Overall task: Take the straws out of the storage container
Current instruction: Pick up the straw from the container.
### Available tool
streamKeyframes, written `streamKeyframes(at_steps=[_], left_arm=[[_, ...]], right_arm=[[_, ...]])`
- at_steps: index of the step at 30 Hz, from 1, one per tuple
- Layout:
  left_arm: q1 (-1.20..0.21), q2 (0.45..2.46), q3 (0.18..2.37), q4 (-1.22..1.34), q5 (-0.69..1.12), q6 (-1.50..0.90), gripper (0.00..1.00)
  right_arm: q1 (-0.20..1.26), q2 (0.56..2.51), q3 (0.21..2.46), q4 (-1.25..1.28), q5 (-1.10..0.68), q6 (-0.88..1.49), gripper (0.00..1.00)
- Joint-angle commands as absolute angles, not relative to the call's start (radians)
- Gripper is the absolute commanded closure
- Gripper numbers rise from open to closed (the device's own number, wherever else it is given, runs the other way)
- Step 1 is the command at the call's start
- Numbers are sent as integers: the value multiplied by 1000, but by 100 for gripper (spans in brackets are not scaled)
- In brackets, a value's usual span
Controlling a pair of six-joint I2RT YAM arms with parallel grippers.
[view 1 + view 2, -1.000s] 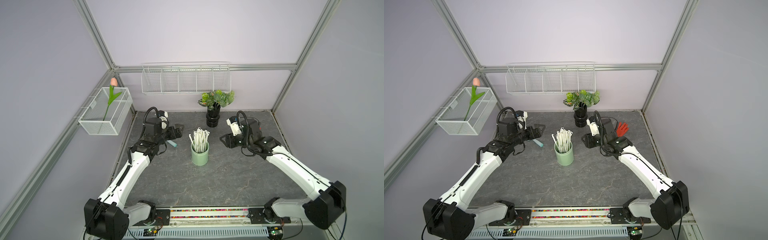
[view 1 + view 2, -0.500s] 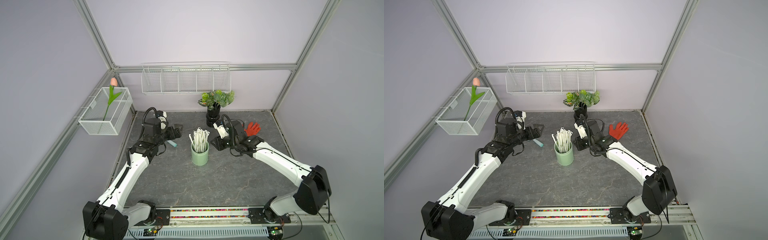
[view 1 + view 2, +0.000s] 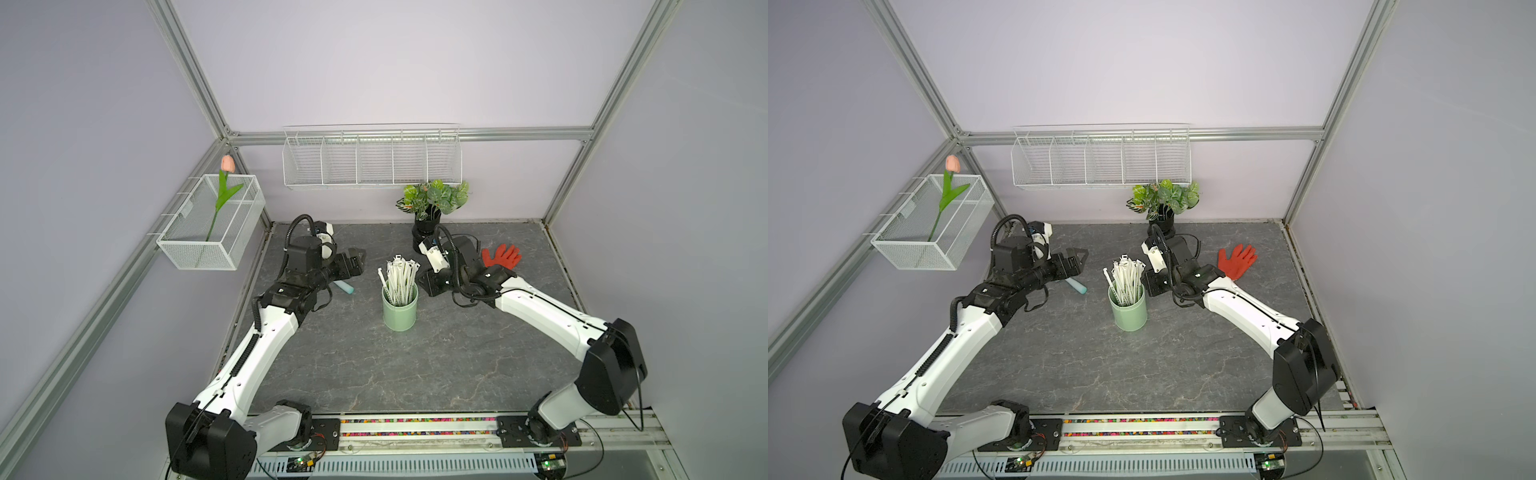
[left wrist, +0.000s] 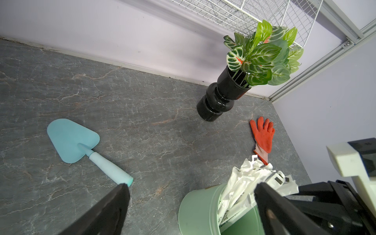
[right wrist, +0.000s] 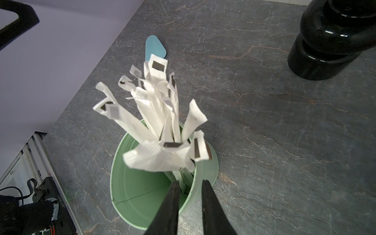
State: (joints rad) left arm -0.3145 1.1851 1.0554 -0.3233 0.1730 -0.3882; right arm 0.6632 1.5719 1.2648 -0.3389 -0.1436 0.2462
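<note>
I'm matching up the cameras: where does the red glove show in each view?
In a top view: red glove, right of the black vase.
In a top view: red glove, also right of it.
Left wrist: beyond the straws, near the black vase; glove at.
Right wrist: not in it.
Shared landmark: black vase.

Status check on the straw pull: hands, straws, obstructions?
Left hand wide open, hovering beside cup. Right hand jaws narrow but apart, at cup rim beside straws, no grip seen. All straws in cup. Blue trowel near left hand, clear of cup.
</note>
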Motion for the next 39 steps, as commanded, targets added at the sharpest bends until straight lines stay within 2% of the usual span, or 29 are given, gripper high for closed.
streamKeyframes(at_steps=[1,29,39], left_arm=[[-315,1171,1043,-336,166,-379,1],[-315,1181,1048,-335,187,-378,0],[-315,1188,1049,-336,190,-377,0]], right_arm=[[672,1588,1290,-331,-150,234,76],[674,1700,1384,-354,-139,207,77],[674,1681,1388,-377,-147,206,83]])
